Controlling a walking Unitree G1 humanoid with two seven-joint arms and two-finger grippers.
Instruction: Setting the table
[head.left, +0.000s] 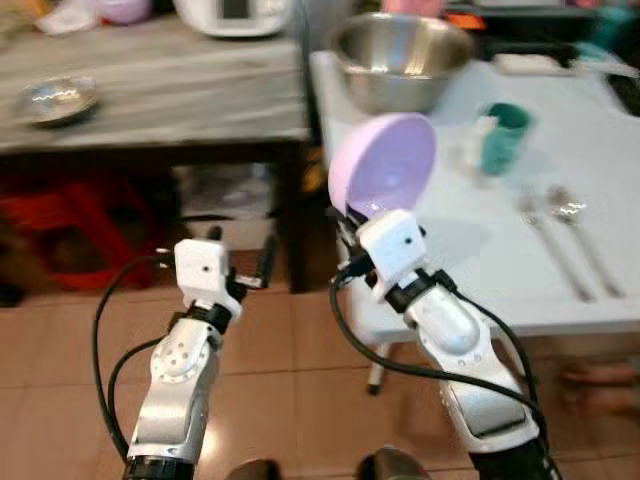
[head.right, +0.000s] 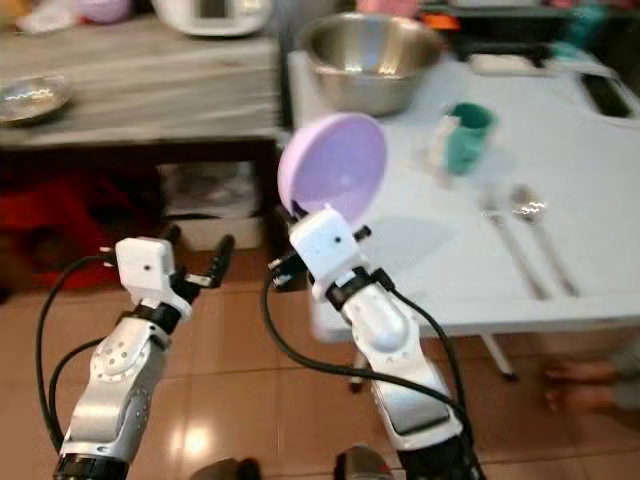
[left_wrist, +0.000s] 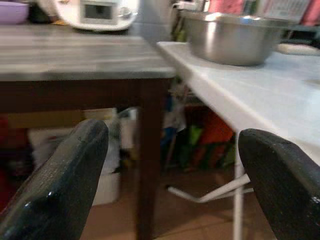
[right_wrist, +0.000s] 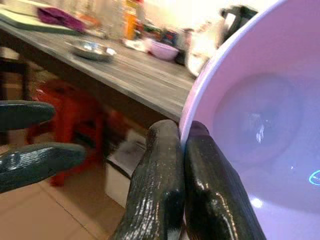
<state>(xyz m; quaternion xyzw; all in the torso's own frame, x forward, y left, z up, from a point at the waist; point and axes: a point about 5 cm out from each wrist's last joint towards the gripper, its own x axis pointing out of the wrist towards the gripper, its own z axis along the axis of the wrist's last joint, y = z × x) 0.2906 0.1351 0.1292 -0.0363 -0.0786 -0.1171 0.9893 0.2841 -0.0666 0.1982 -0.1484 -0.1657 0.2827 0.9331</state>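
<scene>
My right gripper (right_wrist: 181, 150) holds the lavender bowl (head.left: 383, 163) by its rim: the two black fingers (right_wrist: 155, 185) are pressed together with the rim pinched between them, one finger on the outer wall, the other inside. The bowl is tilted up on edge, its hollow facing me, and is held in the air just at the near left corner of the white tabletop (head.left: 590, 150), not resting on it.

My left gripper (head.left: 243, 272) is raised in front of me, over the tiled floor (head.left: 60, 350), to the left of the bowl and apart from it. Its jaws stand wide, with nothing between them. In the left wrist view the two fingertips (left_wrist: 65, 185) frame the gap between the two tables.

On the white tabletop:
- A large steel mixing bowl (head.left: 400, 58) stands at the far left end.
- A teal mug (head.left: 505, 137) stands upright near the middle, with a small white item touching its left side; I cannot tell what that item is.
- Two pieces of steel cutlery (head.left: 562, 235) lie side by side to the right of the mug, bowl ends pointing away from me.

To the left stands a grey wood-grain tabletop (head.left: 180, 85) on dark legs. It carries a small steel dish (head.left: 58, 98) and, at the far edge, a white appliance (head.left: 235, 15). A red stool (head.left: 55, 225) stands beneath it.
</scene>
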